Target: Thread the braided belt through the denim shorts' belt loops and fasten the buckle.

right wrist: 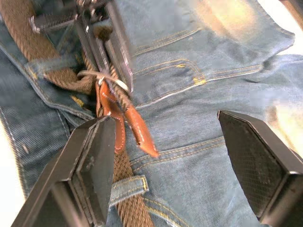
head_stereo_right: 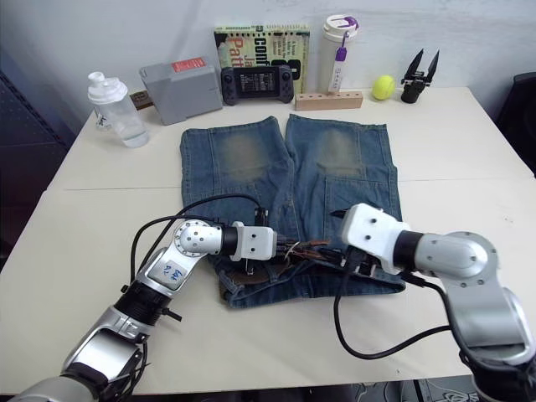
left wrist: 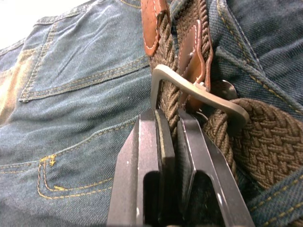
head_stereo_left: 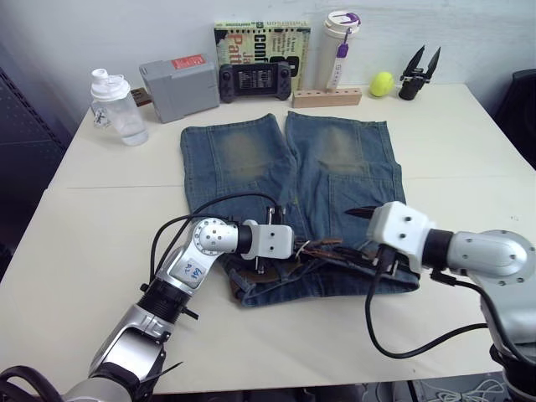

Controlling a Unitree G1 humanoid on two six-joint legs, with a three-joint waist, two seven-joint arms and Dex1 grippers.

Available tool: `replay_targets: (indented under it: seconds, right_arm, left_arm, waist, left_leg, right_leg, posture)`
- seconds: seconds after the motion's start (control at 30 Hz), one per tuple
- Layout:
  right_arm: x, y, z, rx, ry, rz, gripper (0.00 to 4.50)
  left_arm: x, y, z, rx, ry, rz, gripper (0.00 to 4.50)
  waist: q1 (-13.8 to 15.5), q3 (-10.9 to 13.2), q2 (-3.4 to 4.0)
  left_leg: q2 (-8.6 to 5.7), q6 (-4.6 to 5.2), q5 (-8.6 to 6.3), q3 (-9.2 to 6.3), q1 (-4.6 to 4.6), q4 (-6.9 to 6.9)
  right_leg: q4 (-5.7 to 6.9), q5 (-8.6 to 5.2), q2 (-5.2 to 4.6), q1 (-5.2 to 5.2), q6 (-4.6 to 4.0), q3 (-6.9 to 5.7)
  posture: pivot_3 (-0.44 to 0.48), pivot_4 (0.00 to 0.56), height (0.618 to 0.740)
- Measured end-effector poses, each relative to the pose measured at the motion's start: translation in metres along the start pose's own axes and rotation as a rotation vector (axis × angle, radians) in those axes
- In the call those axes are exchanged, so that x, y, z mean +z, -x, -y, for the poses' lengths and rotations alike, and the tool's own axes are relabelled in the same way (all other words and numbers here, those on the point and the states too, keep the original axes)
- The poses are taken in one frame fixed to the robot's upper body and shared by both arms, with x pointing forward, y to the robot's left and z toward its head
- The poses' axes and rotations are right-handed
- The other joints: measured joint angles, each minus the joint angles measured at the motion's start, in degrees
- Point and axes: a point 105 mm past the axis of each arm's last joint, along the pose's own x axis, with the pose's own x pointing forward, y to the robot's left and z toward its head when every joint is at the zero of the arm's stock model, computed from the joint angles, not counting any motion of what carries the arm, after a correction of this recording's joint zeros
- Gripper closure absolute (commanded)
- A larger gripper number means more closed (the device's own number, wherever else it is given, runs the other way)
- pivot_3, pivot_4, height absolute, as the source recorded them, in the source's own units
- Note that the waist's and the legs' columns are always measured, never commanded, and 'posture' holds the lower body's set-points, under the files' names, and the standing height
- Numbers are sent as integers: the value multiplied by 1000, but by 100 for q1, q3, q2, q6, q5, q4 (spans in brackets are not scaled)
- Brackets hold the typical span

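Observation:
The denim shorts (head_stereo_left: 335, 159) lie flat on the table with the waistband nearest me. Along that waistband runs the braided belt (left wrist: 265, 142), passing under a belt loop (right wrist: 128, 187). My left gripper (head_stereo_left: 300, 248) sits at the middle of the waistband, shut on a strand of the belt right beside the silver buckle (left wrist: 199, 90). The belt's tan leather tip (right wrist: 142, 132) lies just past the buckle. To the right of the buckle my right gripper (right wrist: 175, 156) hovers over the shorts, open and empty, its fingers (right wrist: 94, 161) spread wide.
Along the table's far edge stand a clear bottle (head_stereo_left: 117, 105), a grey box (head_stereo_left: 178, 84), a handheld game console (head_stereo_left: 255, 79), a book (head_stereo_left: 261, 42), a white cup (head_stereo_left: 339, 50), a wooden block (head_stereo_left: 327, 98), a tennis ball (head_stereo_left: 382, 83) and a spare black gripper (head_stereo_left: 419, 75).

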Motion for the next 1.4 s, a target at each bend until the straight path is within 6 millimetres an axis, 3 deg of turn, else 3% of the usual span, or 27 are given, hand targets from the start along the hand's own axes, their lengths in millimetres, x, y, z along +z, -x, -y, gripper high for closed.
replay_targets:
  seconds: [0.33,0.43,0.63,0.87,1.1,1.23,1.37,1.4]
  right_arm:
    - [-16,-21,2,-25,163,-55,816]
    - [-15,-24,-1,-12,181,-48,1554]
    - [-18,-25,-3,1,175,-55,4345]
    - [-20,-26,-7,11,159,-64,4431]
    - [-20,-28,-14,17,145,-61,4500]
    - [-19,-29,-14,5,133,-58,4500]
    - [-21,-29,-15,-4,123,-59,4500]
    - [-21,-29,-15,-8,121,-57,4500]
  left_arm:
    - [0,0,0,3,0,-3,4500]
    - [0,0,-1,5,0,-4,4500]
    - [-1,1,-1,10,3,-9,4500]
    - [-3,1,-3,21,4,-17,4500]
    - [3,16,-12,92,94,32,1703]
    - [5,44,-14,148,228,74,50]
    - [4,78,-11,202,394,117,17]
    - [4,85,-10,215,440,128,287]
  waist:
    - [-2,0,0]
    - [-1,0,0]
    - [-2,0,0]
    - [-6,0,0]
    - [-17,0,0]
    - [-27,0,0]
    - [-22,1,0]
    - [-16,1,0]
  left_leg:
    - [0,0,0,1,-1,0]
    - [0,0,0,1,-1,0]
    - [0,0,0,1,-1,0]
    - [1,0,0,1,-1,0]
    - [3,0,0,0,-3,0]
    - [6,0,0,0,-3,0]
    - [8,0,0,-3,-3,-1]
    - [7,0,0,-5,-4,0]
  right_leg:
    - [0,0,-1,0,0,0]
    - [-1,0,-1,0,0,-1]
    - [-1,0,0,0,1,-1]
    - [0,0,0,0,1,0]
    - [0,0,0,-3,1,0]
    - [0,0,1,-4,0,0]
    - [-2,0,-1,-4,0,1]
    - [-3,0,-2,-3,0,0]
  posture:
    - [0,150,731]
    - [0,150,731]
    - [0,150,731]
    - [0,150,731]
    - [0,150,731]
    - [0,150,731]
    - [0,150,731]
    - [0,150,731]
